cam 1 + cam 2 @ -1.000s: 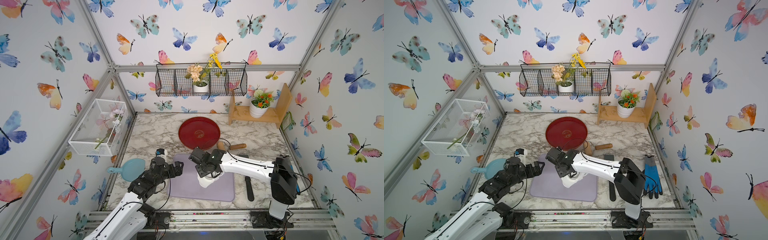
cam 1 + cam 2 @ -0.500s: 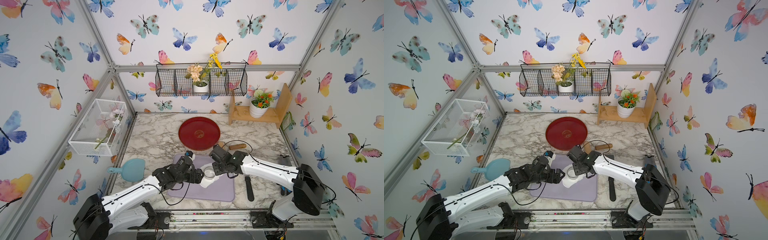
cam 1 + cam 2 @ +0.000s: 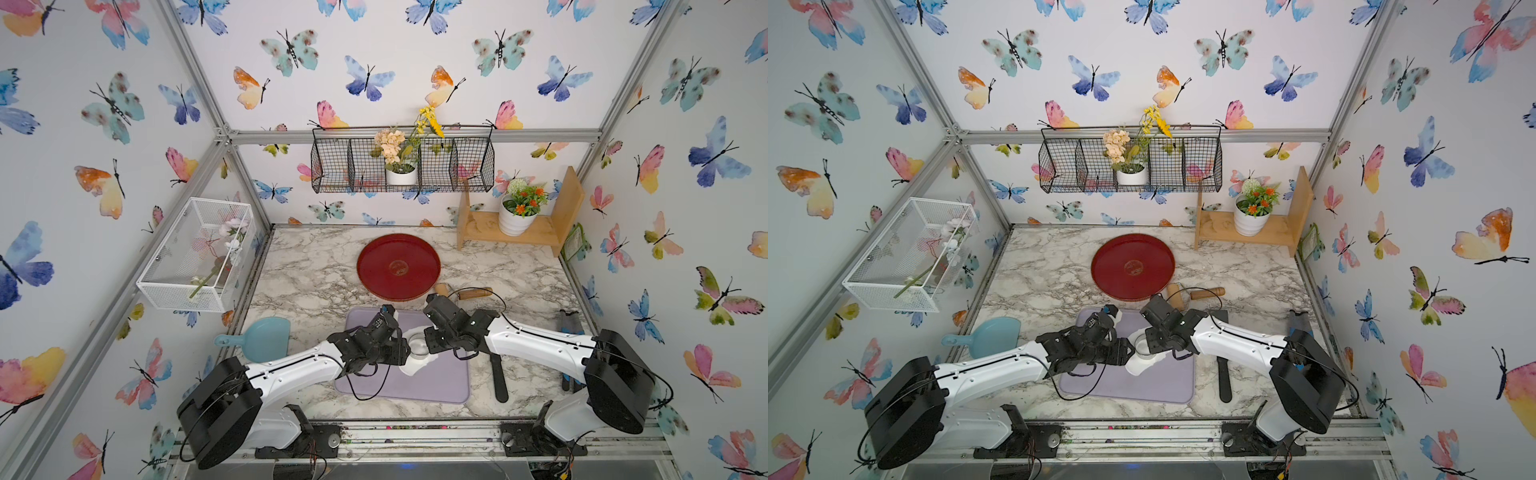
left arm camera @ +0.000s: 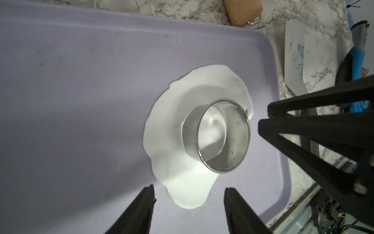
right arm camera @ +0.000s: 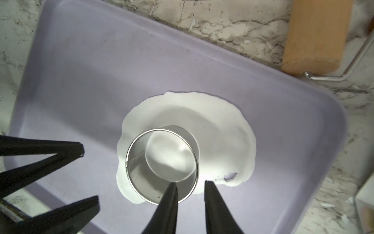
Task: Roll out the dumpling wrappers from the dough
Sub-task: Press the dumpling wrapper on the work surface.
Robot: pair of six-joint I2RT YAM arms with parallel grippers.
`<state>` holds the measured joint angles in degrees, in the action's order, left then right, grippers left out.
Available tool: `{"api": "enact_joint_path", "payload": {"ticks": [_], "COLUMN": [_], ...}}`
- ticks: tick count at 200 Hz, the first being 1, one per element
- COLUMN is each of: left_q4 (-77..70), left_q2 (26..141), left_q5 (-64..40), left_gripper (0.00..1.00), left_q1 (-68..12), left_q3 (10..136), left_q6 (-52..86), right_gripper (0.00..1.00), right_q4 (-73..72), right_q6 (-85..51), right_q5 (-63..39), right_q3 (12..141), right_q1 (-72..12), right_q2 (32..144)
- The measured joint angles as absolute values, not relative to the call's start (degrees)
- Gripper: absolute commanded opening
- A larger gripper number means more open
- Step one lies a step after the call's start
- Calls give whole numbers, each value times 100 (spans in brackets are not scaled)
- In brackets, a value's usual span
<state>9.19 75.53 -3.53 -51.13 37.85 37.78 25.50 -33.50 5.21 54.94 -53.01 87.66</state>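
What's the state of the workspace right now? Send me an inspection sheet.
Surface: marble table, lilac mat on it.
Job's things: dough rolled flat on the mat, small tear near one edge; metal cutter ring standing on it; cut-through cannot be told.
Clutter: wooden roller, blue scoop, black-handled tool, red tray.
Hands: left hand open, at the dough's edge; right hand open, astride the ring's wall.
Cables: black cable looped over the mat.
Surroundings: wire basket, wooden shelf, white mesh box.
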Motion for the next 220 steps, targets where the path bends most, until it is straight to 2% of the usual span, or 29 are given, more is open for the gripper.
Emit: {"api": "enact_joint_path", "payload": {"ticks": [46,147,220], "left_q4": [707,484,381], "left_q2": [7985,8388,8497], "left_q5": [-377,-384,-399], "left_gripper": [56,35,27], "left_q1": [-5113,-5113,-5113], "left_q3": [3975,4139,4139], "left_q6": [3778,3774,3774], "right_gripper": [24,22,16], "right_q4": [2329,2152,2117], "right_q6": [-3350,-3343,-3341], "right_q5": [434,261,198], "right_q3": [5406,5349,5349], "right_q1": [-5194,-5140,-5140], "right_q2": [8840,9124,9242]}}
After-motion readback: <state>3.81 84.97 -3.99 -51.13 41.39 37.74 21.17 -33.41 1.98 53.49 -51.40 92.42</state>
